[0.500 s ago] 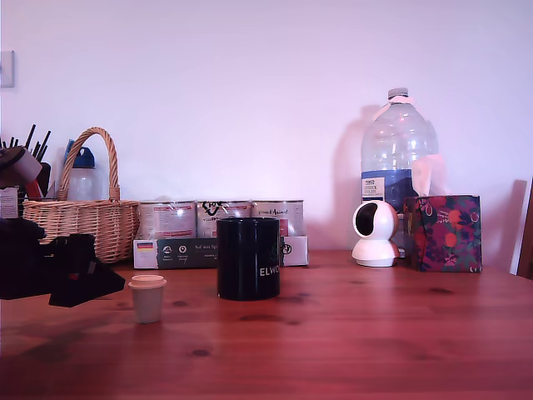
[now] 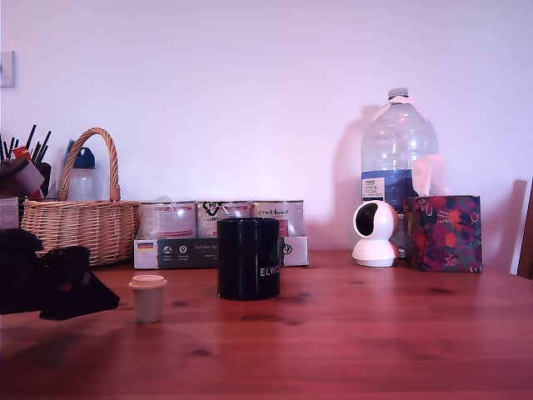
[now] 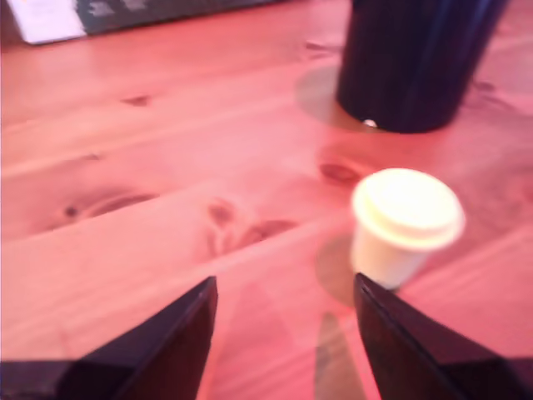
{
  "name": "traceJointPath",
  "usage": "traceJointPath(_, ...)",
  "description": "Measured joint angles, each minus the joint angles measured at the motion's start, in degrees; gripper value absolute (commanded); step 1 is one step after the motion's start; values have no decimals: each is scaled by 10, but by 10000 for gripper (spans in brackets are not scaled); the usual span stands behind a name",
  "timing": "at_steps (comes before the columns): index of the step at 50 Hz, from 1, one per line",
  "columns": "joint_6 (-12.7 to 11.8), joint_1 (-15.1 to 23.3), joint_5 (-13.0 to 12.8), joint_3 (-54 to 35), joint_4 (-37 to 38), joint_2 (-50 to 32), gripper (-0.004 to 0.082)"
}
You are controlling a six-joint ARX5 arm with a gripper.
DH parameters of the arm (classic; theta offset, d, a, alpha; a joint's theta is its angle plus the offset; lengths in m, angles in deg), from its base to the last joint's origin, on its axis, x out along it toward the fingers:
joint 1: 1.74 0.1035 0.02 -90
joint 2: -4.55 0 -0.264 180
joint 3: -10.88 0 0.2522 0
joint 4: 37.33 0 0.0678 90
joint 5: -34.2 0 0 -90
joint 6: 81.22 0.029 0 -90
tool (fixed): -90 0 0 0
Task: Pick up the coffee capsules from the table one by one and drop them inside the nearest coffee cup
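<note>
Gripper [image 3: 283, 292] is sitting low over the table [image 2: 358, 342], fingers about half open, nothing between them. Beige capsule [image 3: 404, 225] is standing upright w/ rim up, just off the tip of one finger and outside the gap, not centred. In the exterior view the gripper [image 2: 87, 292] is at approx 9 o'clock from the capsule [image 2: 147, 297], near but apart. Coffee cup [image 2: 248, 257] is standing at approx 2 o'clock from the capsule in that view, close by; wrist view is showing the cup [image 3: 416, 62] just beyond the pod. Only one capsule is visible; no grey-green one in view.

Step in hand looks like the approach to grasp. To do it well: shift sideways till the pod is centred between the fingers, then advance, staying low. Close under the rim, since the body is tapering and could slip. Risk: the near finger clipping the pod and tipping it toward the cup.
</note>
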Motion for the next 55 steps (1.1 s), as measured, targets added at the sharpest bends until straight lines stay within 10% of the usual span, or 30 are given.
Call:
traceJointPath(18, 31, -3, 66, 0, -92, -47, 477)
traceJointPath(29, 72, -34, 66, 0, -96, -47, 607)
traceJointPath(55, 71, -36, 52, 7, -106, -41, 607)
